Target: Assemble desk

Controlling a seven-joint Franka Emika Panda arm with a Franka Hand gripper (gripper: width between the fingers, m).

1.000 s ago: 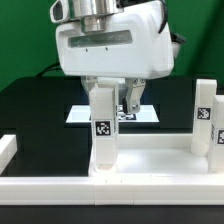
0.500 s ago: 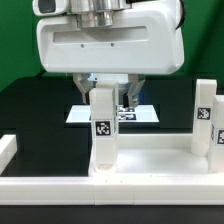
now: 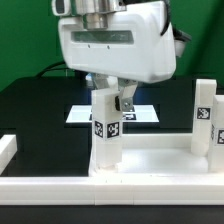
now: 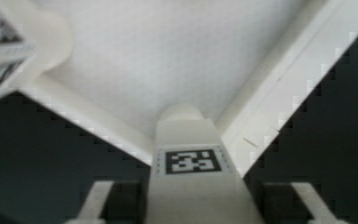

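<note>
since the earlier frames the gripper (image 3: 108, 98) has hardly moved and still hangs over the upright leg (image 3: 106, 135), with its fingers drawn in closer on either side of the leg's top. whether the pads actually press the leg i cannot tell: in the wrist view the fingers (image 4: 110, 200) stand on both sides of the leg (image 4: 195, 160) with thin dark gaps showing between them and its faces. the leg is a white block carrying a black-and-white tag, standing vertical on the tabletop (image 3: 150, 165), near the raised rim along the front edge. the tabletop lies flat on the black table (image 3: 30, 110), its rim running across the foreground and rising at the exterior view's left end. a second leg (image 3: 204, 115), also tagged, stands upright at the tabletop's end on the exterior view's right, well apart from the gripper. behind the held-over leg, the marker board (image 3: 82, 114) lies flat on the table.
</note>
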